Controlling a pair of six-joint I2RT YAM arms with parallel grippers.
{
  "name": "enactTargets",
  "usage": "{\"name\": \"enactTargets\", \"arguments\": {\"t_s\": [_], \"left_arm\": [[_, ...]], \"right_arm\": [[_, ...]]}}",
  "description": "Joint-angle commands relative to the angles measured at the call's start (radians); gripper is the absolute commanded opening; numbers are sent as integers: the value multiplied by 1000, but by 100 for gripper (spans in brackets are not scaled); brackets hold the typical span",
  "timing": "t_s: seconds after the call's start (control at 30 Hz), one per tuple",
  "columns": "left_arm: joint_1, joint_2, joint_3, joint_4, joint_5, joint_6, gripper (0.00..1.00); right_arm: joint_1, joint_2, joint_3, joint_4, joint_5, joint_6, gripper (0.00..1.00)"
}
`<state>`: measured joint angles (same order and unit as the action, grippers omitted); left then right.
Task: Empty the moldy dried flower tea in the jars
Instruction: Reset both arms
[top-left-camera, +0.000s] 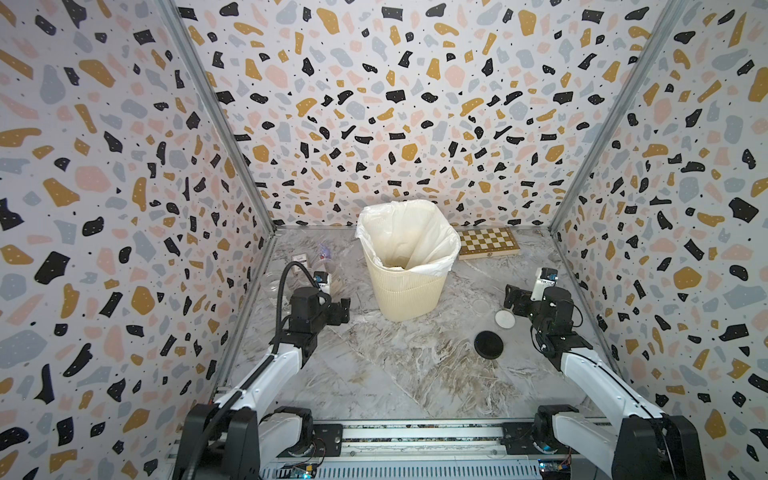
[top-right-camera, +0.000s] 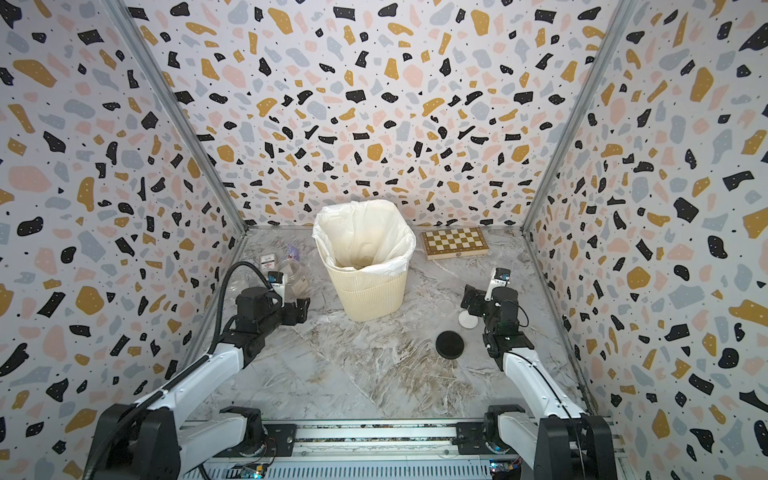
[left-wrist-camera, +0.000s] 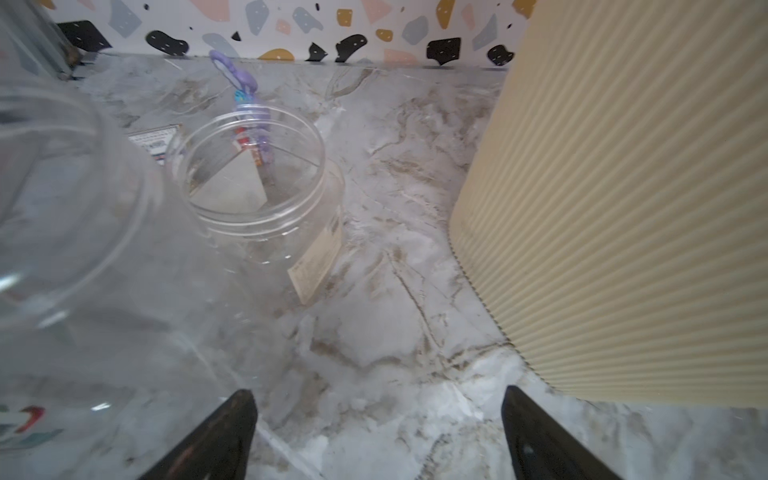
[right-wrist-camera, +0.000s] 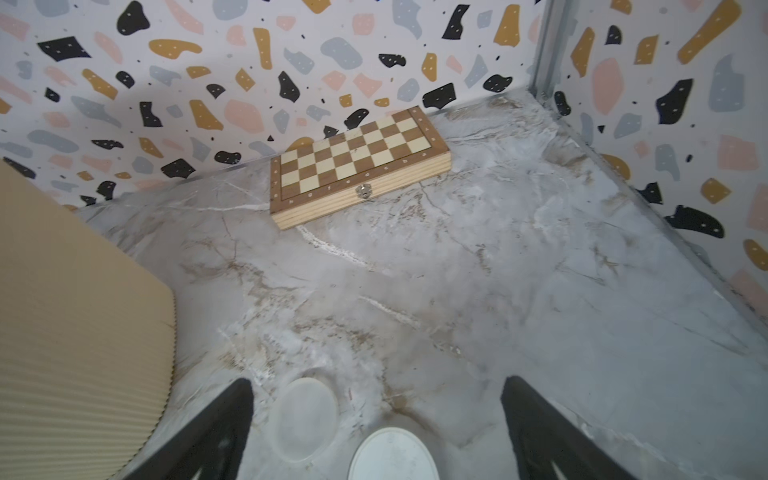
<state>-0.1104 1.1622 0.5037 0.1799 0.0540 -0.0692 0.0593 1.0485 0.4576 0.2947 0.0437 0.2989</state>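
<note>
Two clear, lidless jars stand left of the bin, and both look empty. One (left-wrist-camera: 257, 187) carries a tan paper label and shows in both top views (top-right-camera: 291, 270). The other (left-wrist-camera: 83, 249) is close beside my left finger. Another clear jar (top-left-camera: 273, 286) stands by the left wall. Some of the moldy dried flower tea shows down in the bin's bag. My left gripper (left-wrist-camera: 376, 392) (top-left-camera: 343, 309) is open over bare marble between jars and bin. My right gripper (right-wrist-camera: 378, 381) (top-left-camera: 511, 299) is open above a clear lid (right-wrist-camera: 305, 419) and a white lid (right-wrist-camera: 392, 455).
A cream ribbed bin (top-left-camera: 405, 291) with a white bag stands at the centre back. A black lid (top-left-camera: 488, 343) lies front right of it. A wooden chess box (top-left-camera: 488, 243) sits at the back wall. A small card box (top-left-camera: 298, 262) and a purple keychain (left-wrist-camera: 245, 83) lie behind the jars.
</note>
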Motion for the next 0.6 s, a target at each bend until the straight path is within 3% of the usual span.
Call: {"name": "enactTargets", "arguments": {"t_s": [0.0,0.2,0.4,0.57], "left_arm": [[19,51,24,137,-86,85,91],[44,157,-64,349,-150,73,91],[58,231,-141,559,-115,95,90],[79,246,-149,576,-99,75,91]], "right_arm": [[-17,12,-12,102,42,-19,96],[-51,-33,-142,281,89,-46,99],[-43,-5,-278,539,118,-84,99],[1,55,-312,668,125,-133,99]]}}
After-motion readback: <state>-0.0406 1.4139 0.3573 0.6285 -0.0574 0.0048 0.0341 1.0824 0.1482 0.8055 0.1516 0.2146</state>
